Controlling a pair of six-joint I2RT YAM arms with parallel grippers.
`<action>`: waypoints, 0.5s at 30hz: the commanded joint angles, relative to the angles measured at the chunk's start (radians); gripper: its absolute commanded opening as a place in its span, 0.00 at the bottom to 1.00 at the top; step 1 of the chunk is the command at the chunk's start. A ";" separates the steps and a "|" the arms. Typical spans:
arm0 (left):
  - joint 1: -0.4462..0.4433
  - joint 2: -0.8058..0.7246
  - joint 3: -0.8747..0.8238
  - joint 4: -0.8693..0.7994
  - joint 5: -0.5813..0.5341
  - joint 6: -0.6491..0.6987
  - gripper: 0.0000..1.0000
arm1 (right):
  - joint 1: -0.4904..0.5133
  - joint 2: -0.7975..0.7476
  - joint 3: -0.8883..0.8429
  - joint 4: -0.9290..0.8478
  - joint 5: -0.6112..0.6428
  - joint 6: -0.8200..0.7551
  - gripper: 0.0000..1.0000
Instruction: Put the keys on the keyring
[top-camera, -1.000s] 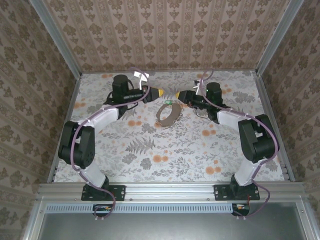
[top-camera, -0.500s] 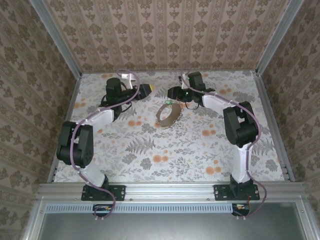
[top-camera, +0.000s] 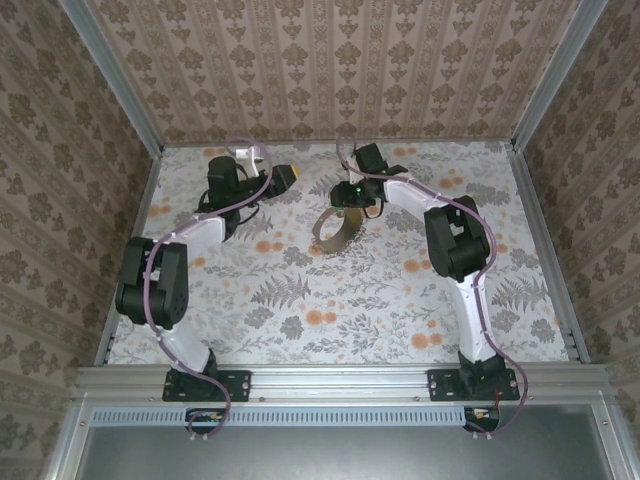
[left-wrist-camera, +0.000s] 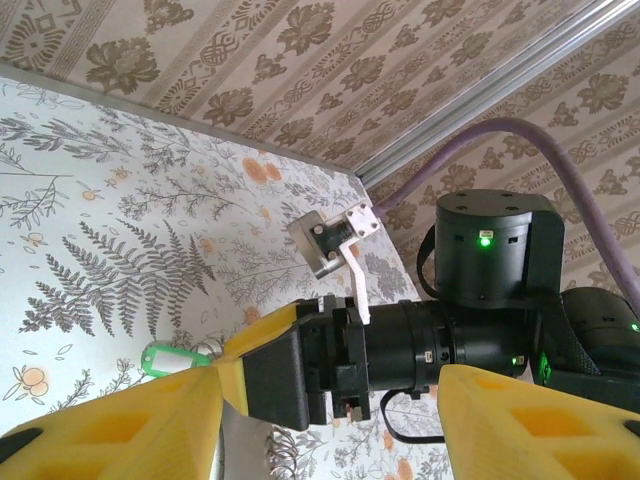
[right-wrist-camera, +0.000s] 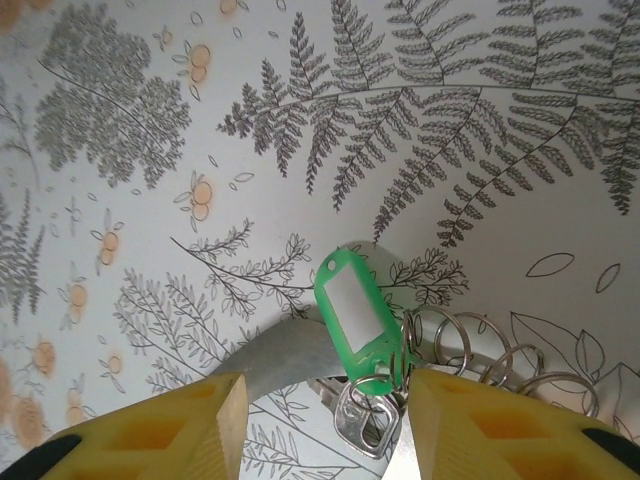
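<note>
Looks like the threading step, not yet done. On the table (top-camera: 380, 290), just past centre toward 12 o'clock: the keyring (top-camera: 337, 230), with key (right-wrist-camera: 365, 425), green tag (right-wrist-camera: 352, 312) and small rings (right-wrist-camera: 470, 350) bunched at its 12 o'clock rim, overlapping the band but not visibly hung on it. Bunch still below the parted fingers of the right gripper (right-wrist-camera: 328, 390); not yet held. Left gripper (top-camera: 288, 177) at 10 o'clock of the keyring, well apart, fingers spread wide on nothing. Next, probably: steady the band with one gripper, pinch the bunch with the other, and work a ring over the band; calls for fine aim with so small a key. Underneath, grey ferns and orange blossoms printed on the table; around, walls (top-camera: 330, 60) in brown damask paper, with metal rails (top-camera: 340, 378) at the edges.
</note>
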 joint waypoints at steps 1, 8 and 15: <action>0.015 0.021 -0.002 0.073 0.026 -0.039 0.60 | 0.011 0.038 0.057 -0.077 0.051 -0.036 0.47; 0.032 0.060 -0.008 0.160 0.048 -0.096 0.60 | 0.012 0.087 0.115 -0.103 0.065 -0.040 0.43; 0.057 0.114 -0.022 0.292 0.070 -0.198 0.60 | 0.014 0.129 0.167 -0.121 0.064 -0.032 0.37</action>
